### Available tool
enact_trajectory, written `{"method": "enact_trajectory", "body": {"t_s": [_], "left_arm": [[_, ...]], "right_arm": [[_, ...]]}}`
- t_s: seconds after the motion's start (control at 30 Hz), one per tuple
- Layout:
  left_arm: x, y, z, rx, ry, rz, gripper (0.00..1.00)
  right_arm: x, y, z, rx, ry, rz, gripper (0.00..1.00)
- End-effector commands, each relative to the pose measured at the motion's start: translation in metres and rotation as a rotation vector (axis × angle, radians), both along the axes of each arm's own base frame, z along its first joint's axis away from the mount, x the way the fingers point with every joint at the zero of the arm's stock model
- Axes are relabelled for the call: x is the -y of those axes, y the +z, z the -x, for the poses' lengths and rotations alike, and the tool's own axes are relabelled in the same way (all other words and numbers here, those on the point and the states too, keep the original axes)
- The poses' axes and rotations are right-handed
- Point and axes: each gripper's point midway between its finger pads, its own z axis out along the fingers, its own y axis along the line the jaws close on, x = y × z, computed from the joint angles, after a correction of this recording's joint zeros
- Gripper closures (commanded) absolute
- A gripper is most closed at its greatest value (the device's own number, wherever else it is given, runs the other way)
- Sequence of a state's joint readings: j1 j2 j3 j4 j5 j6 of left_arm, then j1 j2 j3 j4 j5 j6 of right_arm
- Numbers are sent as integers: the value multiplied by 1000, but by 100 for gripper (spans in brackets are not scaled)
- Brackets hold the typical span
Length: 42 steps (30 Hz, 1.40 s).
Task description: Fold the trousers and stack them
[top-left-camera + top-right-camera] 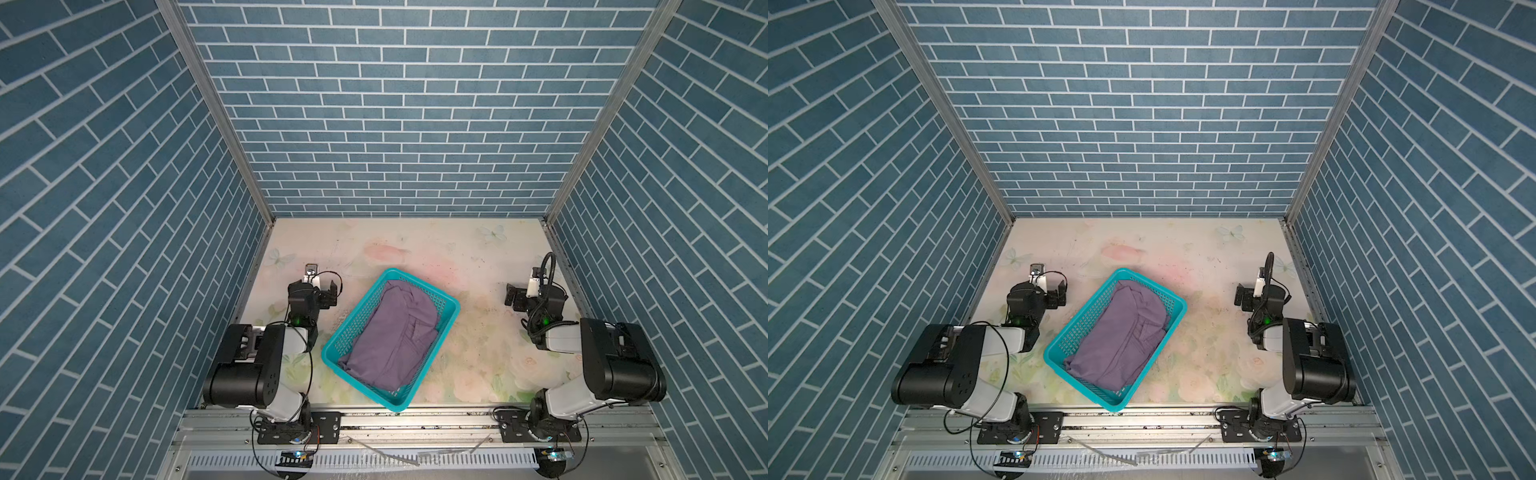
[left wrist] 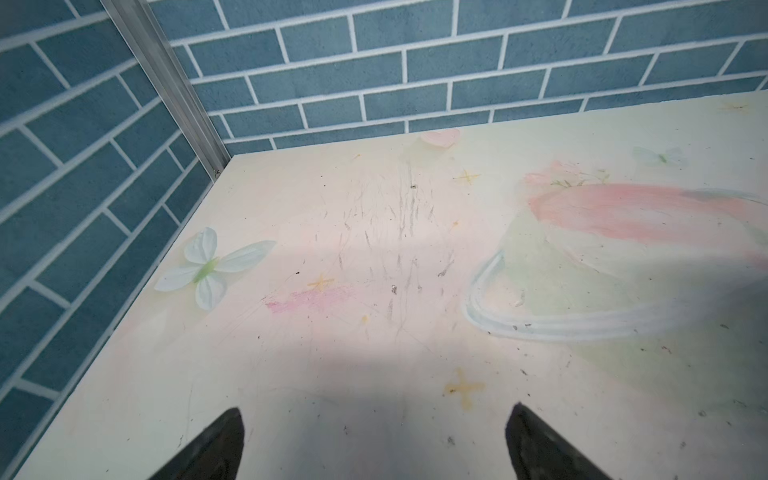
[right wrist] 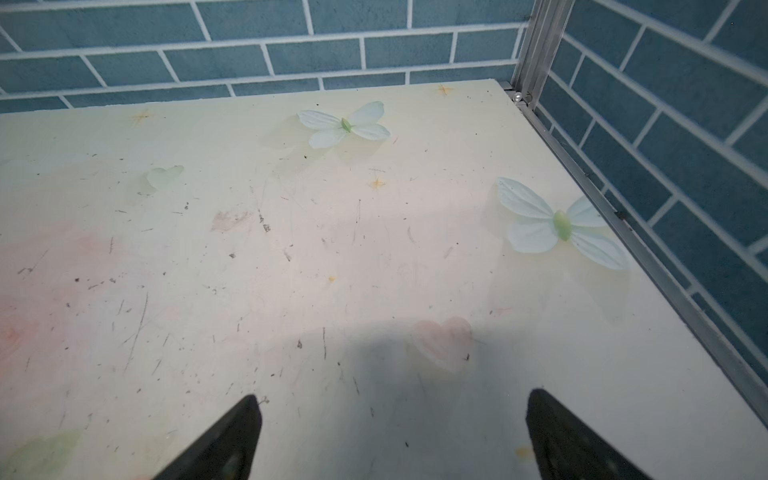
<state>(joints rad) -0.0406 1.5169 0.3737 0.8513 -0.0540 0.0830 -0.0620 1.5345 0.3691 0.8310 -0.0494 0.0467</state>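
Note:
The mauve trousers (image 1: 390, 336) (image 1: 1121, 336) lie bunched up inside a teal perforated basket (image 1: 353, 320) (image 1: 1075, 324) at the middle of the table, seen in both top views. My left gripper (image 1: 330, 294) (image 1: 1061, 293) hovers left of the basket's far end, open and empty. My right gripper (image 1: 513, 297) (image 1: 1241, 296) sits well to the right of the basket, also open and empty. In the left wrist view the left gripper (image 2: 377, 409) shows two spread black fingertips (image 2: 232, 432) over bare table. The right wrist view shows the right gripper (image 3: 395, 395) the same way.
The table top (image 1: 415, 249) has a pale floral print with butterflies and scuff marks. Blue brick-pattern walls (image 1: 395, 124) close it in at the back and both sides. An aluminium rail (image 1: 415, 419) carrying both arm bases runs along the front edge.

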Motion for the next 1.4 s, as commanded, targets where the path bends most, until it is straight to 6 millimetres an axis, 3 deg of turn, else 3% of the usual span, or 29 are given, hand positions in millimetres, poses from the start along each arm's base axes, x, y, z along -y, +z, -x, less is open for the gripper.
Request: {"method": "enact_trajectory", "body": {"t_s": [0.0,1.07,1.13,1.23,1.37], "left_arm": [[2,3,-4,14,-12,-2,1],[-1,3,-5,11,-3,11,1],[-4,10,-3,19,23,5,1],[-12,35,4,28,90,-19,1],[-39,68,16,34,297,21,1]], "right_arm": [[1,14,-11,48,-1,-1,1],[4,15,-10,49,-19,7,1],[13,24,-6,72,-91,24,1],[30,47,10,116,-213,49,1],[53,74,36,62,-427,44,1]]}}
